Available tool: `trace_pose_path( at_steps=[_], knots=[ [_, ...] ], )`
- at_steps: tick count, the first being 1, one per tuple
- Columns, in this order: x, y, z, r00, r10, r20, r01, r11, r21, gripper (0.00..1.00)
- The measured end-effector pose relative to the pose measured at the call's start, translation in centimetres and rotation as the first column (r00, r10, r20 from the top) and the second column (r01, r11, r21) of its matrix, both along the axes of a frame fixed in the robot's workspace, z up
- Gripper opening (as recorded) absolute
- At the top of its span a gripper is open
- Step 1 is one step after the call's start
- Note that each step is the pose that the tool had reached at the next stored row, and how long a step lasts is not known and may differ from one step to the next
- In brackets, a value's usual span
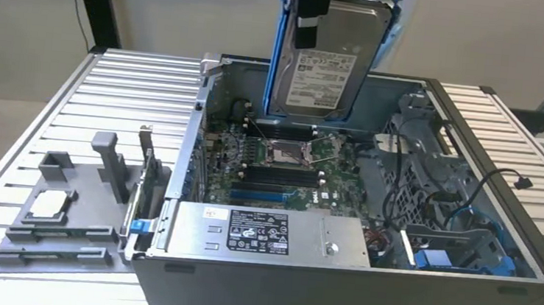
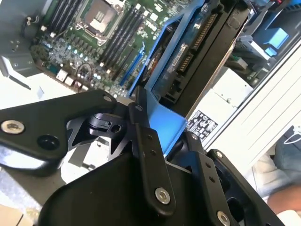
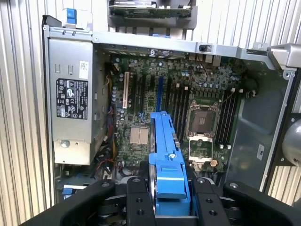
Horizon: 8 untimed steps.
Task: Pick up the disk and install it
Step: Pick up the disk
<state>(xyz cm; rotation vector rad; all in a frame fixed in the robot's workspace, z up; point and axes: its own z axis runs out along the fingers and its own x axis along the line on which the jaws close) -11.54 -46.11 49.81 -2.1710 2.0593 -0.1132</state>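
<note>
Pincer [image 3: 170, 190] pinching disk [image 1: 332, 58] by its edges | disk upright over motherboard [image 1: 280, 179], apart from case walls [image 1: 338, 295]

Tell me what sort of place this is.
Probably a robotics lab bench for computer assembly: an open computer case on a slatted metal table, a grey parts holder beside it, a disk held in robot jaws above.

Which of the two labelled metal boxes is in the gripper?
The disk in its blue carrier, held on edge above the open computer case; the grey power supply sits inside it.
</note>
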Motion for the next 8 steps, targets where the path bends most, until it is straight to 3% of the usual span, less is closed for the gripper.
trace_pose_path(
  at_steps=[8],
  knots=[
    [0.38, -0.66, 0.89, 1.0, -0.008, 0.0, 0.008, 1.0, 0.0005, 0.0]
  ],
)
